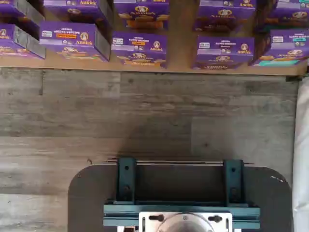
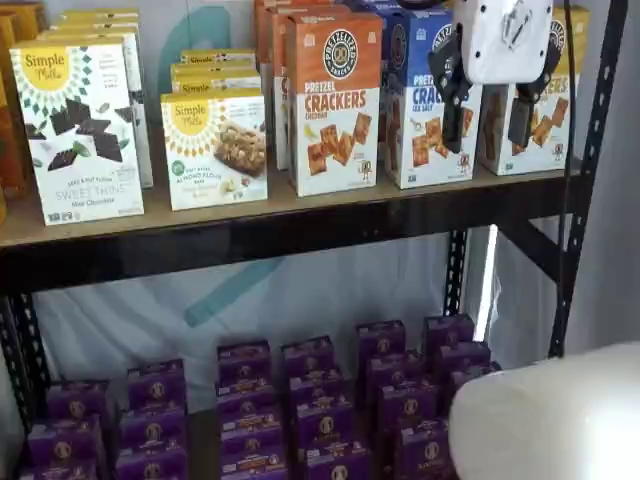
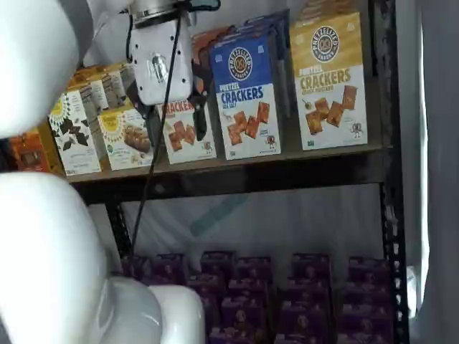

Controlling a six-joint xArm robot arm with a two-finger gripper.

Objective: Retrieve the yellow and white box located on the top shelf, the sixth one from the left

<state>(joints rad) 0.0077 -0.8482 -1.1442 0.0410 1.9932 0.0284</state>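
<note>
The pincer [image 2: 491, 103] hangs in front of the top shelf [image 2: 300, 235], its white body above two black fingers [image 2: 452, 100] that stand well apart with a plain gap between them and nothing held. Straight behind it in a shelf view, partly covered by the white body and the right-hand finger, stands the yellow box [image 2: 535, 115], at the right end of the shelf next to the rack post [image 2: 590, 170]; in both shelf views it is upright with its face to the front, and the pincer is not touching it. The other shelf view shows the pincer [image 3: 174, 118] further left, before the orange box [image 3: 185, 129], with the blue box [image 3: 247, 100] between it and the yellow box [image 3: 331, 86]. A black cable [image 3: 154, 143] drops beside the pincer's body. Further left of the pincer stand the Simple Mills boxes [image 2: 85, 130]. Below the pincer, on the lower level, lie rows of purple boxes [image 2: 310, 400]. The wrist view looks down on purple boxes [image 1: 140, 48] on a tan board [image 1: 183, 63], grey wood-look floor [image 1: 145, 111] and a dark mount with teal brackets [image 1: 181, 193].
</note>
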